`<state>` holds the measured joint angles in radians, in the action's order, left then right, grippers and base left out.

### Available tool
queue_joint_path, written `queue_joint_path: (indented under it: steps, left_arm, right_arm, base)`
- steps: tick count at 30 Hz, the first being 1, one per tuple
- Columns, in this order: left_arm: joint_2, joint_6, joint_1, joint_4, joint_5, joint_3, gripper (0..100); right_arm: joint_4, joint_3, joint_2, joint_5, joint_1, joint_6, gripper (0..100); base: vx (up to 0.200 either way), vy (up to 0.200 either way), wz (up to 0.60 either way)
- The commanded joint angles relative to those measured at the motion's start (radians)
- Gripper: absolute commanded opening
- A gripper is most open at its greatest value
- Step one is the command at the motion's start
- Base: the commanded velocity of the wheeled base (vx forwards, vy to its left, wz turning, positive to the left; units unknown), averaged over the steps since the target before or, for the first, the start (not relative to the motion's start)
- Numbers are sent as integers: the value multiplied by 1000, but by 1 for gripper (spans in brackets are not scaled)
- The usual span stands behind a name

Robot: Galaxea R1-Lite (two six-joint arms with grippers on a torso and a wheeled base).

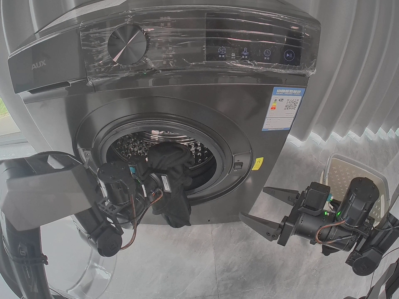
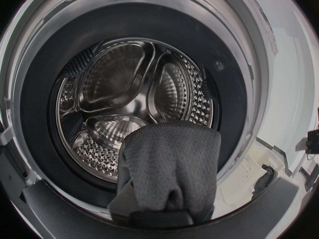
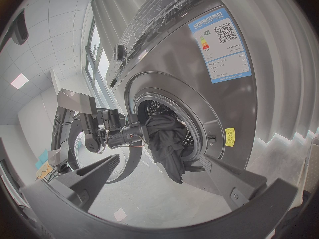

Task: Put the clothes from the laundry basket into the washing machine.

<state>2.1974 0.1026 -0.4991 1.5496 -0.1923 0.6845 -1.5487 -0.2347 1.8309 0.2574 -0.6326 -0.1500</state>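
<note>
The grey front-loading washing machine (image 1: 174,100) stands with its door swung open. My left gripper (image 1: 164,169) is at the mouth of the drum (image 2: 126,93), shut on a dark garment (image 1: 174,200). The garment's upper part bulges into the opening while the rest hangs down over the lower rim (image 3: 167,150). In the left wrist view the dark cloth (image 2: 169,160) drapes over the gripper in front of the bare steel drum. My right gripper (image 1: 254,204) hovers open and holding nothing, low to the right of the machine, beside the white laundry basket (image 1: 347,173).
The open glass door (image 1: 79,262) hangs at the machine's lower left, beneath my left arm. Grey tiled floor (image 1: 199,262) spreads in front of the machine. Pale curtains (image 1: 361,63) hang behind and to the right.
</note>
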Motion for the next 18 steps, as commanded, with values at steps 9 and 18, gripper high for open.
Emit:
queue_joint_path:
  steps: [9,18]
  left_arm:
    - [99,11,8,-8,-67,211,0]
    - [209,8,28,-72,-78,385,0]
  right_arm:
    - [-1,2,7,0,-3,-2,100]
    - [-1,2,5,2,-4,-2,100]
  base:
    - [0,0,0]
    - [0,0,0]
